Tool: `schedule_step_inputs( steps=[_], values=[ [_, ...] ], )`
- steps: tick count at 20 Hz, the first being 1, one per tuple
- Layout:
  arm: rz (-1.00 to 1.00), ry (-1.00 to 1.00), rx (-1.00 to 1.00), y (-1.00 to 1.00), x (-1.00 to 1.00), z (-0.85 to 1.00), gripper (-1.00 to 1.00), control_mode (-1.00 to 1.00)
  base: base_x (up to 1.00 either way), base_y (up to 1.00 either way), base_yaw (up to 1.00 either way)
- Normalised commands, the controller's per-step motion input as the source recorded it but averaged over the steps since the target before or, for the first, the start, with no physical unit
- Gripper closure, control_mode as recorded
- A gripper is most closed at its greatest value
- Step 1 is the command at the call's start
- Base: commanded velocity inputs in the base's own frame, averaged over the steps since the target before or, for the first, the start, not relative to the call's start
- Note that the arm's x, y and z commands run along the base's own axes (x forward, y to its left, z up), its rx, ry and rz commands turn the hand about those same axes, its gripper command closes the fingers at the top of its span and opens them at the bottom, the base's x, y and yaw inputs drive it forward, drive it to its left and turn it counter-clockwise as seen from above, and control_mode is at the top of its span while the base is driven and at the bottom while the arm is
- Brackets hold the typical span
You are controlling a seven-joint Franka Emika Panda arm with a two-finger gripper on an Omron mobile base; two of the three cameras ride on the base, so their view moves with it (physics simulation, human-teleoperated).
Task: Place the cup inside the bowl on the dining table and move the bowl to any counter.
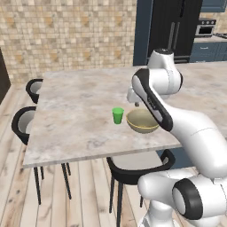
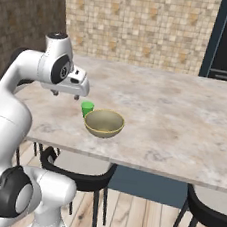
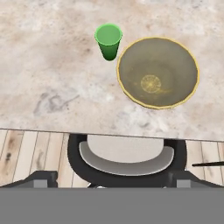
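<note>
The cup [image 1: 117,115] is standing upright on the desk [image 1: 71,115], just beside the bowl [image 1: 142,121] and apart from it, both near the desk's front edge. In the hand view the cup [image 3: 108,41] is seen from above, to the left of the bowl [image 3: 158,72], with a dark chair [image 3: 127,162] tucked below the edge. The end effector [image 2: 66,94] is being held above the desk, over and a little short of the cup, and nothing is being gripped; its fingers are spread wide.

The step in hand is judged to be the reach for the cup. It is best done by centring over the green rim, descending straight, and keeping the fingers clear of the bowl's rim, so that neither is nudged.
</note>
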Motion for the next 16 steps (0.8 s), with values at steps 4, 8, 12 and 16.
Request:
schedule_step_inputs(
  steps=[4,8,12,16],
  values=[
    [0.01,0.01,0.0,0.06,0.3,0.0,-1.0,-1.0,0.0,0.0,0.0],
    [0.01,0.02,0.0,0.07,0.29,0.0,-1.0,-1.0,0.0,0.0,0.0],
    [0.0,0.02,0.0,0.11,0.33,0.0,-1.0,-1.0,0.0,0.0,0.0],
    [0.0,0.01,0.0,0.1,0.3,0.0,-1.0,-1.0,0.0,0.0,0.0]
  ],
)
